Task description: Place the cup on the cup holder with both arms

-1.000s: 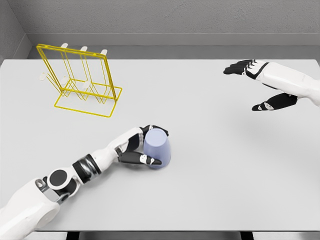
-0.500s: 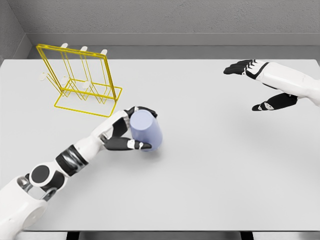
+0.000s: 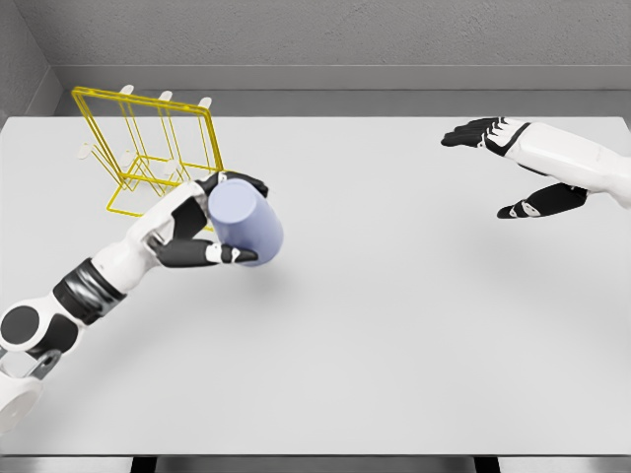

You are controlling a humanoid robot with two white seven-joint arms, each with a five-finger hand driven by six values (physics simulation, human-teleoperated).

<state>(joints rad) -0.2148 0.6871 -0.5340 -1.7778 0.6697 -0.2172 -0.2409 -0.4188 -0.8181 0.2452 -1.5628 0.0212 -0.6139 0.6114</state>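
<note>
Lavender cup (image 3: 245, 223), tilted, gripped by left hand (image 3: 192, 236) fingers; right hand (image 3: 513, 168) fingers spread.

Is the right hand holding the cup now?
No, the right hand is open and empty at the far right, while the left hand grips the cup.

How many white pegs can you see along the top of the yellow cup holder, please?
3: white pegs at the left, middle and right of the top bar of the yellow cup holder. Lower ones may be hidden.
</note>
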